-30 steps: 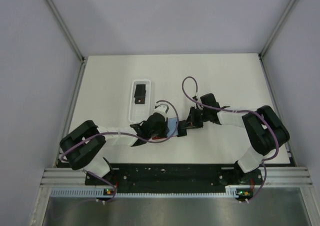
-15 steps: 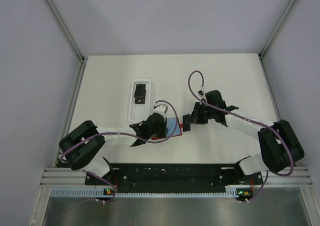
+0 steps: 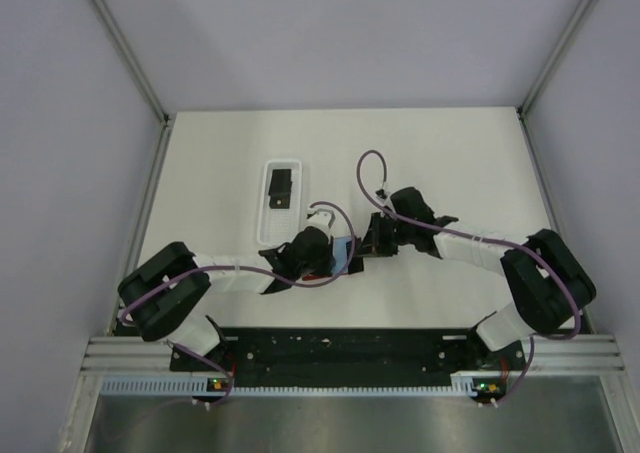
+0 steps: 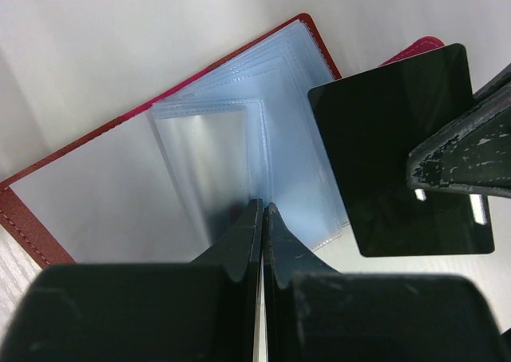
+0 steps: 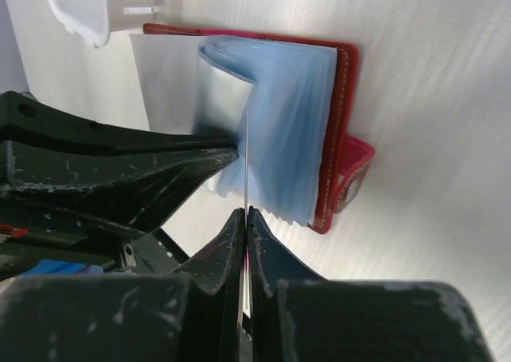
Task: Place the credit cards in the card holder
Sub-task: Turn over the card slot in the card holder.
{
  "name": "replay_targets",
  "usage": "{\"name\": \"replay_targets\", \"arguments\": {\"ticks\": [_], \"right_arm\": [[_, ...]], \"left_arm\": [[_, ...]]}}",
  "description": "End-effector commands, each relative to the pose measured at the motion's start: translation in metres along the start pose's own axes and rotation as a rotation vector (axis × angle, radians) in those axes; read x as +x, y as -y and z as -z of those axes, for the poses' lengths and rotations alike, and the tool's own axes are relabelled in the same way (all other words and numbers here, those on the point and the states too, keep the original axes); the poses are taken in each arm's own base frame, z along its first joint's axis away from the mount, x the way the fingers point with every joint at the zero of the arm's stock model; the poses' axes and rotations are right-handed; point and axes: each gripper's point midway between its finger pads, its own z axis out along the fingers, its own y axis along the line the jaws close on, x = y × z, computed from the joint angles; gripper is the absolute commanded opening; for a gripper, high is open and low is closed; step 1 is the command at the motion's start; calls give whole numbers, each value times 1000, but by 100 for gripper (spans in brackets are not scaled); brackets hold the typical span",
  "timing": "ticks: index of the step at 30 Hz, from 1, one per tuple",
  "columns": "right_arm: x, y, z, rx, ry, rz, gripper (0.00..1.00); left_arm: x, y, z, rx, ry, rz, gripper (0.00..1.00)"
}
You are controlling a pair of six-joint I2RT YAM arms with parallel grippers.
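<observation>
Credit card (image 4: 395, 146) broadside from left wrist; edge-on by card holder (image 5: 345, 122) from right.

there are two grippers: one left gripper (image 4: 262, 210) and one right gripper (image 5: 243, 212). there is one red card holder (image 4: 104, 194). there is one white tray (image 3: 262, 213). i can count three cards: one black card (image 4: 399, 150) and two more black cards (image 3: 282, 186).

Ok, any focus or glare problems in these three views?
Top external: evenly lit, sharp, though the red folding card holder is mostly hidden. Left wrist: near fingers blurred, pale glare on the clear plastic sleeves, flat black card crisp. Right wrist: sleeves soft, fingers blurred.
</observation>
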Motion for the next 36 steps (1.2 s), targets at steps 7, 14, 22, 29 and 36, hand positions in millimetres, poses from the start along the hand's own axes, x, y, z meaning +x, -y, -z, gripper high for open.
{"name": "replay_targets", "arguments": {"ticks": [7, 14, 22, 29, 36], "right_arm": [[-9, -32, -16, -115, 42, -9, 0], [-3, 0, -25, 29, 39, -65, 0], [9, 21, -33, 107, 13, -99, 0], [12, 28, -37, 128, -2, -100, 0], [13, 27, -38, 125, -15, -89, 0]], "left_arm": [[25, -23, 4, -72, -79, -16, 0], [23, -23, 6, -74, -72, -13, 0], [21, -26, 9, -85, -62, -4, 0], [18, -41, 21, -136, -32, 34, 0], [6, -58, 44, -178, 40, 83, 0]]}}
